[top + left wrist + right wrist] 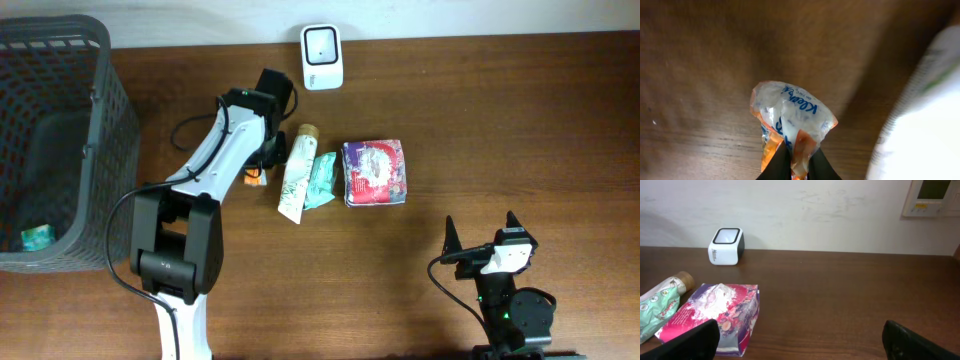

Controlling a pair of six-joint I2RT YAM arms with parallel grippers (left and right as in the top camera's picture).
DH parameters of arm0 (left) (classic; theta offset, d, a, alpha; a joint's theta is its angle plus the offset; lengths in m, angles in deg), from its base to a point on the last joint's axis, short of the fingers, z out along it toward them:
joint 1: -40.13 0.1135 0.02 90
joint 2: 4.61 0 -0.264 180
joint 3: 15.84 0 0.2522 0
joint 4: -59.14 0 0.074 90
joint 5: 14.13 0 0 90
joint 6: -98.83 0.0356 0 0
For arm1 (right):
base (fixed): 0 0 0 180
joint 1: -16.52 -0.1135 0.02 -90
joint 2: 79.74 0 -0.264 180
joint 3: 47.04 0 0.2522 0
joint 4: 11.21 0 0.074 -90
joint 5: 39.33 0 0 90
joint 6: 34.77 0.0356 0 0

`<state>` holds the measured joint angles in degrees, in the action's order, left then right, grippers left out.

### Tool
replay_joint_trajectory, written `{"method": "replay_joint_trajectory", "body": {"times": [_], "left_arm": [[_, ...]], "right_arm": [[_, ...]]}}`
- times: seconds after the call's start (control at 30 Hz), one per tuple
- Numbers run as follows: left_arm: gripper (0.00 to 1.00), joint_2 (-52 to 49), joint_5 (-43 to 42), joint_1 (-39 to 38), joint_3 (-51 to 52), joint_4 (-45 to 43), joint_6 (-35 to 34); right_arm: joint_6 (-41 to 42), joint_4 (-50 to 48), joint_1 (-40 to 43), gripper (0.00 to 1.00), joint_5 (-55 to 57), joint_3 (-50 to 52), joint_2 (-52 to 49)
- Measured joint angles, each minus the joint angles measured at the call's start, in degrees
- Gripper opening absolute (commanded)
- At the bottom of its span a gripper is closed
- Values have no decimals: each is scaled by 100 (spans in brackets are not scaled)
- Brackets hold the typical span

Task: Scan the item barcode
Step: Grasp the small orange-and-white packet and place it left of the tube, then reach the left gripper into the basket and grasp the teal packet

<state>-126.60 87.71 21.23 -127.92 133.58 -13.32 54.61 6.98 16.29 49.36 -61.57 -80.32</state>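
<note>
A small clear-and-orange tissue packet (790, 112) with blue lettering is held above the wooden table. My left gripper (799, 167) is shut on its near edge, one dark finger on each side of the crimped plastic. From overhead, that gripper (258, 170) sits just left of a white-and-green tube (296, 172), and a bit of the orange packet (255, 180) shows below it. The white barcode scanner (322, 43) stands at the table's back edge, also seen in the right wrist view (726, 246). My right gripper (480, 240) rests open near the front right, holding nothing (800, 347).
A teal sachet (321, 178) and a purple-pink floral tissue pack (375, 172) lie right of the tube. A dark mesh basket (100, 130) fills the left side, with a small teal item (37, 237) inside. The tube (920, 130) looms close on the left gripper's right.
</note>
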Motion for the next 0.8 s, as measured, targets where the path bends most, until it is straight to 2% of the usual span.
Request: {"method": "replay_joint_trajectory", "body": {"times": [0.2, 0.3, 0.33, 0.4, 0.5, 0.57, 0.63, 0.73, 0.8], "left_arm": [[35, 0, -98, 4, 4, -11, -63], [40, 0, -273, 4, -603, 551, 59], [47, -2, -306, 9, -879, 815, 92], [79, -37, -350, 44, -1733, 1425, 136], [98, -37, -402, 302, -3515, 2048, 181], [100, -39, -389, 592, -4489, 2229, 221], [96, -24, -269, 1115, -5716, 2369, 221], [96, 20, 385, 1987, -6861, 2511, 223], [98, 70, 835, 2452, -7034, 2625, 225]], "right_arm": [[0, 0, 0, 99, 0, 0, 0], [-2, -2, 0, 99, 2, 0, 0], [0, 0, 0, 99, 0, 0, -2], [0, 0, 0, 99, 0, 0, 0], [4, 2, 0, 99, 0, 0, 4], [0, 0, 0, 99, 0, 0, -2], [0, 0, 0, 98, 0, 0, 0], [0, 0, 0, 99, 0, 0, 0], [0, 0, 0, 99, 0, 0, 0]]}}
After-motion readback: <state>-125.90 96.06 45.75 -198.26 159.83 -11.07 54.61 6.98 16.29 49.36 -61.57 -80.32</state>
